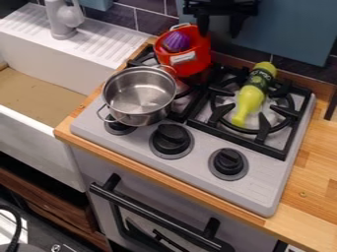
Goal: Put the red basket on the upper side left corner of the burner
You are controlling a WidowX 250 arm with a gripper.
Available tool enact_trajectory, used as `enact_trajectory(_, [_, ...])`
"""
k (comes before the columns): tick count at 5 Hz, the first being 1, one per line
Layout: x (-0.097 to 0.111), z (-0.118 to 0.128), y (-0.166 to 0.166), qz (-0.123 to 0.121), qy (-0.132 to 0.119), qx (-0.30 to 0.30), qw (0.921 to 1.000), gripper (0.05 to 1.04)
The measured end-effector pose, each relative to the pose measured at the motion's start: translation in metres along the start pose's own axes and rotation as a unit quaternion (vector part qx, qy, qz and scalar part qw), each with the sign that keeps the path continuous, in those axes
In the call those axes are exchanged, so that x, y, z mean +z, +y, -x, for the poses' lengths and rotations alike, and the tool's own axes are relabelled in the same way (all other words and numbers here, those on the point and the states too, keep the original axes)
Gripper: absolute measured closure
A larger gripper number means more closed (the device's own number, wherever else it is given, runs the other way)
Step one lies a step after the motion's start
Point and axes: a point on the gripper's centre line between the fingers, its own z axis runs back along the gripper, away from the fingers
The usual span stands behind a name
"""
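My gripper (219, 35) is at the top of the frame, fingers spread and nothing clasped between them. The nearer finger meets the right rim of the red basket (193, 62) in my view; I can't tell whether they touch. The basket is in the upper middle of the frame, over the back of the left burner (179, 116), behind the steel pot (138, 96). I'd expect it to be light, thin-walled plastic with a little give, hardly fragile but perhaps slick. I'd pinch one wall just under the rim, one finger inside, and squeeze gently; the thin pale handle (178, 26) might swing. A ruffled purple toy (176, 42) sits inside, so a tilt could roll it out. The pot shows only its bare bottom, and its back handle loop is close enough to snag the basket. Further right, a yellow-green bottle (253, 93) lies across the other burner (284, 112)
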Motion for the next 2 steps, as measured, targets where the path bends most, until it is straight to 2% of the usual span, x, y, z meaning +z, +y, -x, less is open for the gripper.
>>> enact_trajectory(1, [0.004, -0.004, -0.002, 0.025, -0.004, -0.005, 0.9997, 0.096])
enact_trajectory(2, [0.025, -0.002, 0.0, 0.063, -0.003, -0.02, 0.9978, 0.085])
